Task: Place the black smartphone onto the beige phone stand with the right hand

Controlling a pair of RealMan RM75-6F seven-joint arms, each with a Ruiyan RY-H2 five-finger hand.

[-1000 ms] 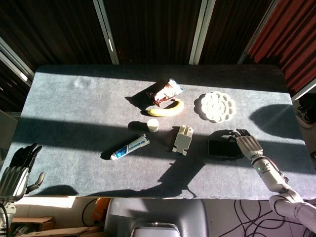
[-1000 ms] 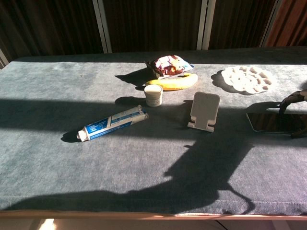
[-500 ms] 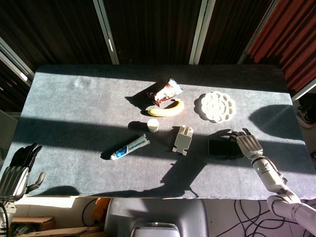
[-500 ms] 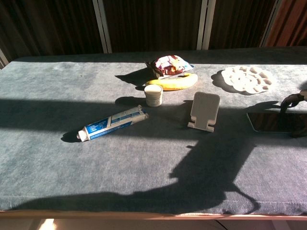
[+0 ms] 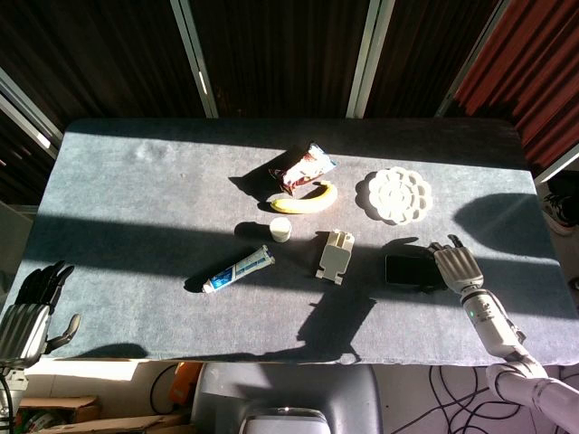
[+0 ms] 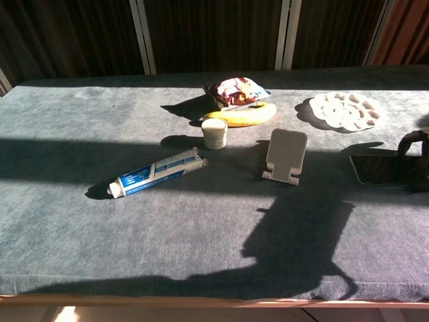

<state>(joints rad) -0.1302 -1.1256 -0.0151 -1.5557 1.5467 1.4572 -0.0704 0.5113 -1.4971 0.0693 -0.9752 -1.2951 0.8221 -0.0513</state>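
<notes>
While my right hand is closing over the right end of the black smartphone, the head view is showing the phone lying flat on the worktop, just right of the beige phone stand and apart from it. Compared with a second ago, phone and hand are sitting slightly further right, away from the stand: I am judging that the grasp is dragging the phone rather than lifting it. Fingers are draped over the phone's edge; a firm pinch I cannot tell. My left hand is hanging off the worktop's near-left corner, fingers apart, holding nothing.

Chest view: the smartphone is lying flat at the right border, shifted right as well; only dark fingers are showing at its far edge. The stand is standing upright, unoccupied. Lift and carry leftward are not yet done.
</notes>
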